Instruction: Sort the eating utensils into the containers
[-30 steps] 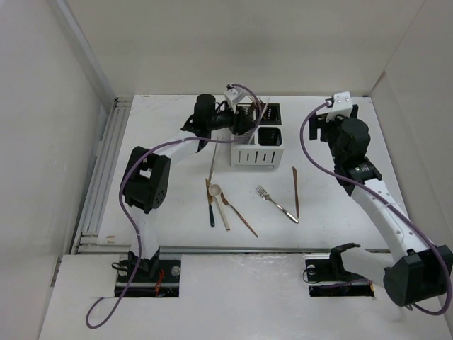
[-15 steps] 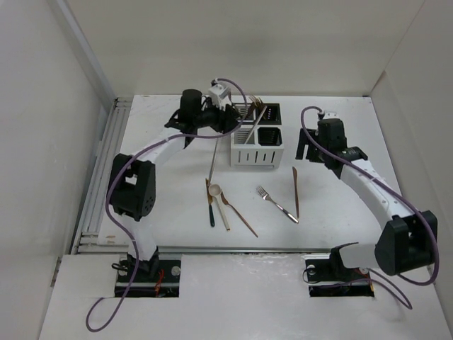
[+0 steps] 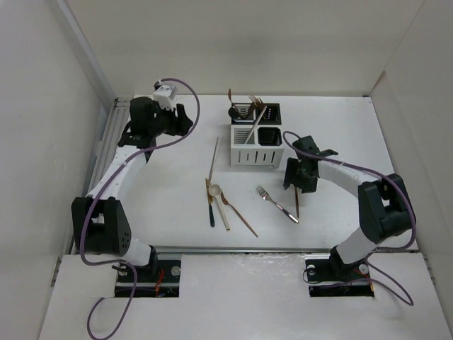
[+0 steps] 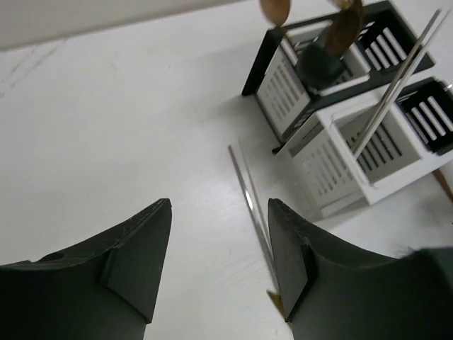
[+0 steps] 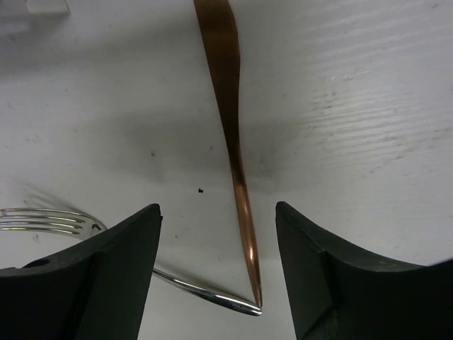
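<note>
The caddy (image 3: 255, 154) stands at the back centre and holds a copper spoon, a black spoon, a fork and a leaning chopstick; it also shows in the left wrist view (image 4: 318, 163). On the table lie a long thin chopstick (image 3: 214, 159), a white-bowled spoon (image 3: 214, 190), a copper spoon (image 3: 241, 216), a silver fork (image 3: 277, 203) and a copper knife (image 3: 297, 202). My right gripper (image 3: 296, 180) is open just above the knife (image 5: 230, 127), whose handle lies between the jaws (image 5: 216, 212). My left gripper (image 3: 180, 120) is open and empty (image 4: 219, 241), left of the caddy.
A black-handled utensil with a brown blade lies beside the white-bowled spoon. The fork's handle tip (image 5: 212, 297) touches the knife's end. A rail (image 3: 102, 163) runs along the table's left edge, with walls around.
My left arm has swung left, away from the caddy, and a copper spoon now stands in the caddy. My right arm has come down and forward to the copper knife.
</note>
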Robot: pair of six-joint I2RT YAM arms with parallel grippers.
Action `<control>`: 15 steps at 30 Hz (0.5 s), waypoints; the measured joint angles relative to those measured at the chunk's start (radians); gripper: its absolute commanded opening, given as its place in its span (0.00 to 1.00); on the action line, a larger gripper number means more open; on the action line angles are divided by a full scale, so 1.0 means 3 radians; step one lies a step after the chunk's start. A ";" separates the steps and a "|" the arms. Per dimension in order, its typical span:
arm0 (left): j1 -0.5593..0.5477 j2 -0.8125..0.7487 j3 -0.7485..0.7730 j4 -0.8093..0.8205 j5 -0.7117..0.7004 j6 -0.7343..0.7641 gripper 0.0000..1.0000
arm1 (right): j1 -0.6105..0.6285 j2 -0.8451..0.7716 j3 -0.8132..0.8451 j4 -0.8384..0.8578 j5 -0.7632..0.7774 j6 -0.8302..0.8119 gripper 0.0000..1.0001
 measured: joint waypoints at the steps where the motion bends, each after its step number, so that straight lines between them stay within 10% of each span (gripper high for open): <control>1: 0.0046 -0.0055 -0.0099 0.0008 -0.0006 -0.0011 0.54 | 0.0022 0.0048 0.0000 -0.0019 -0.0015 0.0023 0.68; 15: 0.0348 -0.0324 -0.0627 0.0148 -0.0048 -0.0217 0.56 | 0.0053 0.0314 0.0095 -0.0112 -0.0070 0.0111 0.00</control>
